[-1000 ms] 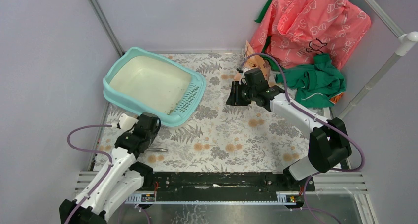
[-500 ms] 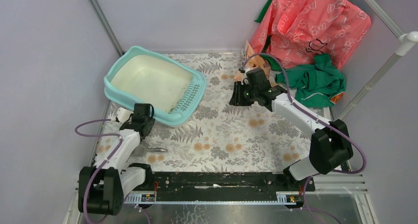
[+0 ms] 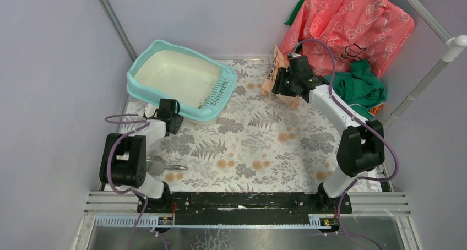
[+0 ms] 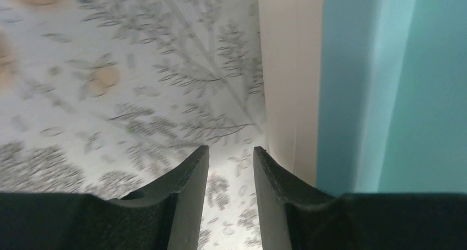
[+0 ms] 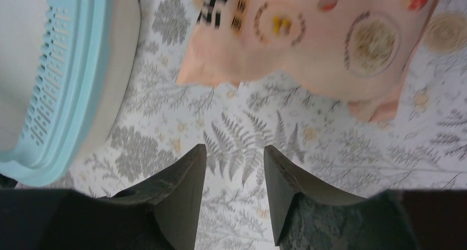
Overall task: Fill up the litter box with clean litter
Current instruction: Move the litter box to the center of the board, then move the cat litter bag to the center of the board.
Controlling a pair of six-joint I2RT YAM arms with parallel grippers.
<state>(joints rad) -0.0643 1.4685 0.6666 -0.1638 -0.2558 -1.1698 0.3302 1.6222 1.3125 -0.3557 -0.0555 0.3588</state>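
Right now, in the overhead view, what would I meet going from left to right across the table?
litter box → peach printed bag → green cloth

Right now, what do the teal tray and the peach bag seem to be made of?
Tray: likely moulded plastic, smooth and slightly glossy, with a rounded one-piece rim. Bag: probably printed paper, matte and creased, though a coated film is possible.

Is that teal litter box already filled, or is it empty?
Empty: seen from above, the litter box shows only its bare cream-white basin, with no heap of green granules inside.
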